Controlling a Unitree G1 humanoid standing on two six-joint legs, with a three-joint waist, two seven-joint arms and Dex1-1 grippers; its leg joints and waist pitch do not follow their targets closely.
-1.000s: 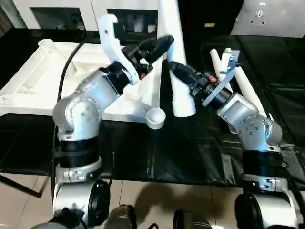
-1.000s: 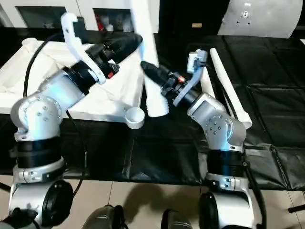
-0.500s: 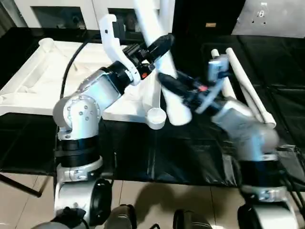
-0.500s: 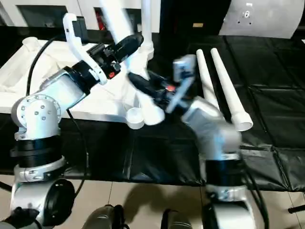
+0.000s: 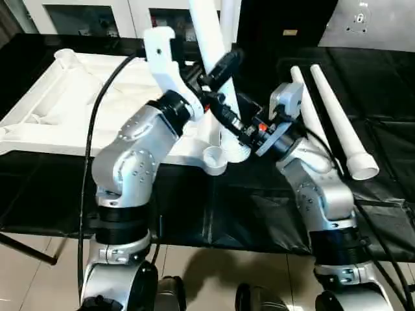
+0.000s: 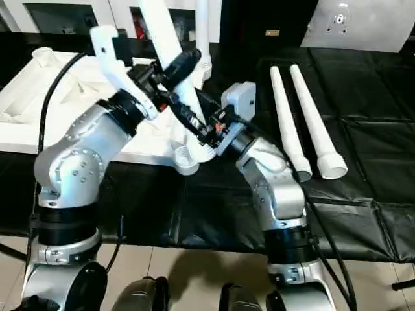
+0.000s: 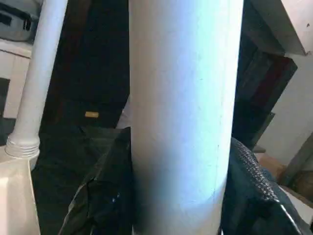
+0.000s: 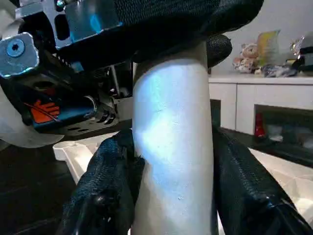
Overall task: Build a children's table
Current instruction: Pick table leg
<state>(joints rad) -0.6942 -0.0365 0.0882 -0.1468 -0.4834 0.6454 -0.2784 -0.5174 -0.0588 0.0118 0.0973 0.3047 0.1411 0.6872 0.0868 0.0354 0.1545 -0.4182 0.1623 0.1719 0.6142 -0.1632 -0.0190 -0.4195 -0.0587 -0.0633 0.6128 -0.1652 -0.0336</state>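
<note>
both tools grip one white leg (image 5: pixel 214 39) that rises steeply off the black-covered table (image 5: pixel 259 207). right tool (image 5: pixel 228 120) clamps the leg low down, its black fingers (image 8: pixel 105 181) pressed to either side of the tube, just above the wide end beside the tabletop's near corner socket (image 5: pixel 214 159). left tool (image 5: pixel 220 68) is closed on the same leg higher up, fingers (image 7: pixel 254 196) hugging both sides. beyond, the upturned white tabletop (image 5: pixel 78 97) lies ribbed side up. a second leg (image 6: pixel 202 32) stands in its far socket. two spare legs (image 5: pixel 331 110) lie side by side, well apart on the right.
</note>
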